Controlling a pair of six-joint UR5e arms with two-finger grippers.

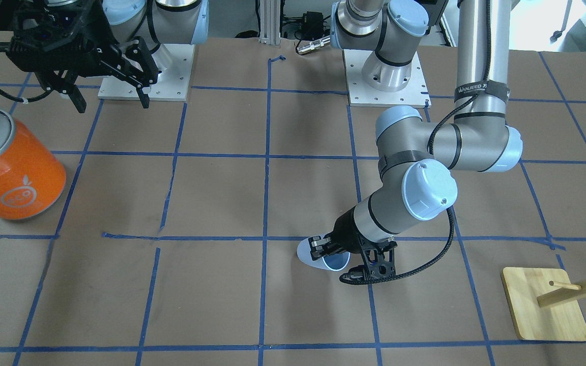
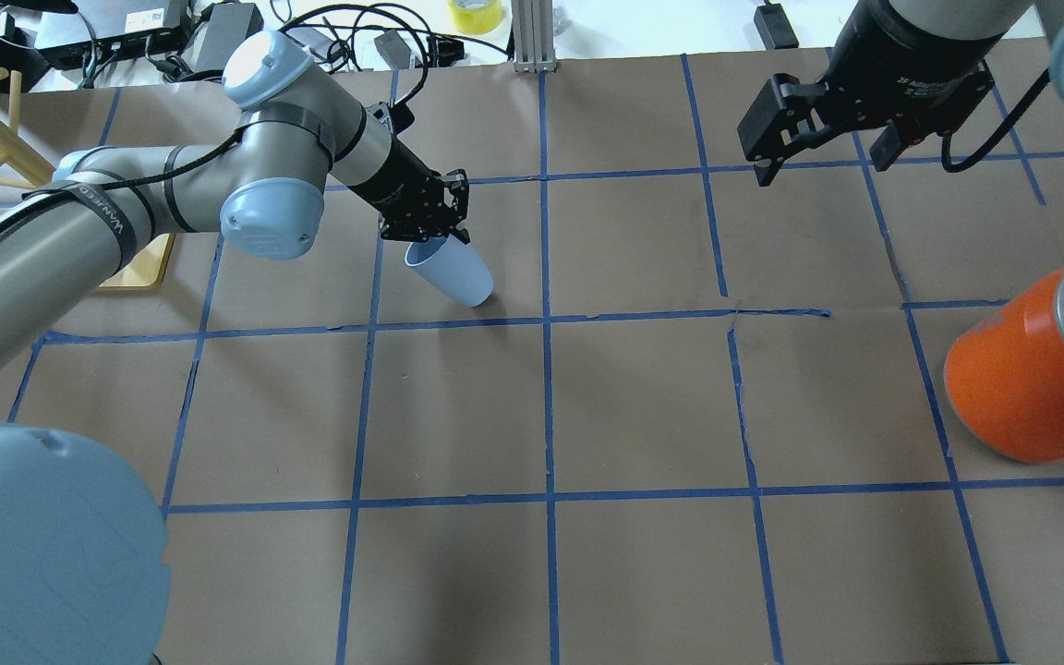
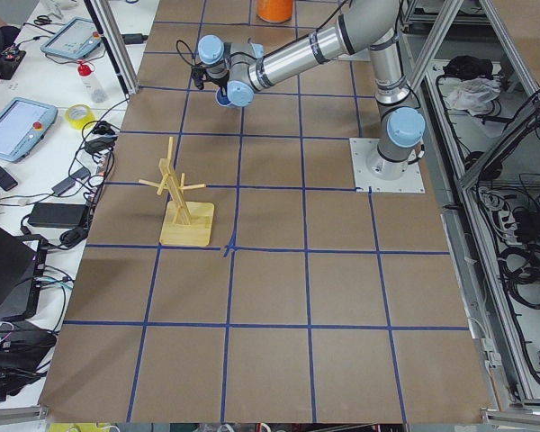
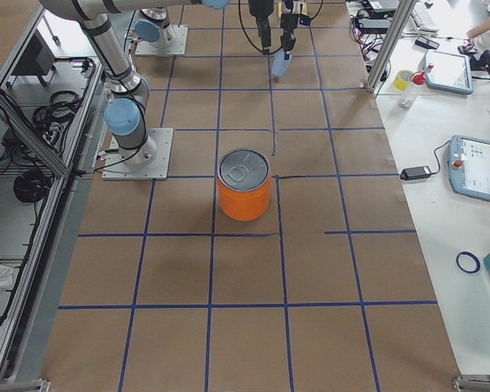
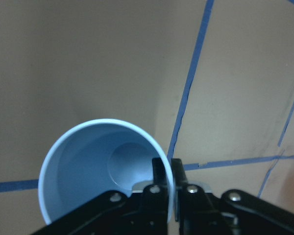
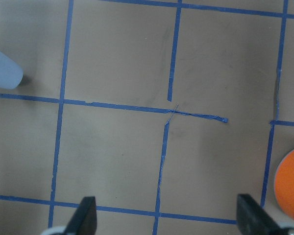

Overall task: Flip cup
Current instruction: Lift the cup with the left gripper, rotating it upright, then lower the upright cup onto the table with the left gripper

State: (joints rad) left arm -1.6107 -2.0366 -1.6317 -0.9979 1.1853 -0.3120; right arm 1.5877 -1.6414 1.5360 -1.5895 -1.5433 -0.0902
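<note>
Lavender cup (image 2: pixel 453 274) tilts, mouth toward left claw (image 2: pixel 430 238) (pinching rim).

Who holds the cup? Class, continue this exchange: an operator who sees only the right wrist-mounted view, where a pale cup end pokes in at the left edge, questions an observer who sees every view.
Observer: The left gripper is shut on the rim of the cup, one finger inside and one outside.
Operator: Is it standing up?
Observer: No, it is tilted, with its mouth up toward the gripper and its rounded base lowest.
Operator: What is the orange patch at my right edge?
Observer: An orange can with a silver top, upright and well apart from the cup.
</note>
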